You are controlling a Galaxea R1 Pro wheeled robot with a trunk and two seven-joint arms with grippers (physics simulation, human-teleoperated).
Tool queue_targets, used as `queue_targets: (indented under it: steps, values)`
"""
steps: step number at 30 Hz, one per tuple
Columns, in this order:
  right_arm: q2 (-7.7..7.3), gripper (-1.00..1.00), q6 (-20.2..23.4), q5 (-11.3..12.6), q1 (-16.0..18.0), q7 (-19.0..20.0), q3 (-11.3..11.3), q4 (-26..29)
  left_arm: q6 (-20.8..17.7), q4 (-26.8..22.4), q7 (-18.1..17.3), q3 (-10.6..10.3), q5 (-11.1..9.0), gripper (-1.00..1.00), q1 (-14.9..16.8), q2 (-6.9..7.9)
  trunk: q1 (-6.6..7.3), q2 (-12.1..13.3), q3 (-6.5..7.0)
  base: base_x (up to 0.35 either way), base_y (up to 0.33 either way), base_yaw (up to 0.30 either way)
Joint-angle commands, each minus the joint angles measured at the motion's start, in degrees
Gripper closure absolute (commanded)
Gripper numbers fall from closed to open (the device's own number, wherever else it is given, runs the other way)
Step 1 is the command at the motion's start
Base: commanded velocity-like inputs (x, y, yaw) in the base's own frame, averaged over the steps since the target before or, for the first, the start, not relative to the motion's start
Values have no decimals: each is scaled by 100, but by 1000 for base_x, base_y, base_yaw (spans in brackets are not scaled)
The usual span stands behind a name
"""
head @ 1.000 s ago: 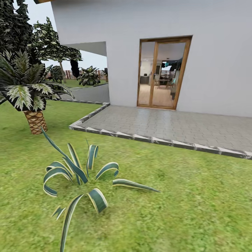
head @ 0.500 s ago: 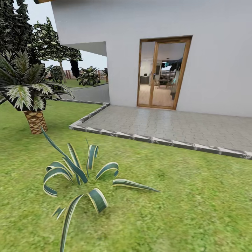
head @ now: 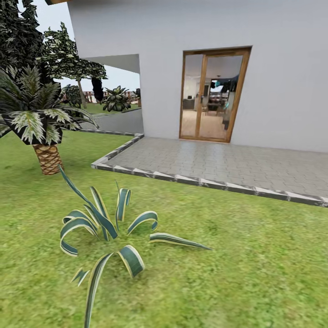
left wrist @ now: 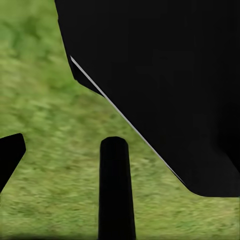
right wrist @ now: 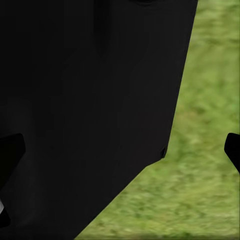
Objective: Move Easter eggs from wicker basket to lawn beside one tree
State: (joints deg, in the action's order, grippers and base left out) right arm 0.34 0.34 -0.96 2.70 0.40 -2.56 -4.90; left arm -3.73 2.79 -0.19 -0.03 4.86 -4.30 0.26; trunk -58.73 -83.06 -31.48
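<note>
The head view is looking over the lawn [head: 237, 273], which is filling the lower half of the frame, with a striped, sword-leaved plant [head: 109, 232] sprawling at the lower left. A short palm [head: 38, 123] with a scaly trunk is standing at the left edge, and dark conifer-like trees [head: 20, 36] are rising behind it at the upper left. A grey paved patio [head: 237, 164] with a stone kerb is running across the middle, and the white house [head: 191, 27] with a wood-framed glass door [head: 212, 95] is occupying the upper right. In the left wrist view, the left gripper [left wrist: 65, 160] is hanging over grass, its two dark fingers [left wrist: 116, 190] standing well apart with nothing between them, beside a large black body part [left wrist: 165, 75]. In the right wrist view, the right gripper [right wrist: 120, 165] is showing fingertips at opposite edges of the frame, spread wide and empty, with a black body part [right wrist: 90, 100] in front and grass at the right.
</note>
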Motion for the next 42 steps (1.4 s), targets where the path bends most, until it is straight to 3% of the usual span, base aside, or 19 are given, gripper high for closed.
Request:
queue_targets:
  steps: [1,20,33,42]
  values:
    - [1,-100,3,-10,6,4,-25,-10,-16,-7,0,3,50,-100,0,0,0,-2,-4,0,16,0]
    - [1,-100,4,-10,6,4,-25,-10,-21,-7,-3,-6,58,-100,0,-5,0,-2,-4,102,0,0]
    - [1,-100,4,-10,5,4,-25,-10,-31,-7,-25,2,57,-100,0,0,0,-2,-4,0,297,0]
    - [1,-100,6,-10,6,4,-25,-10,-24,-7,-24,-1,55,-100,0,2,0,-2,-4,0,79,0]
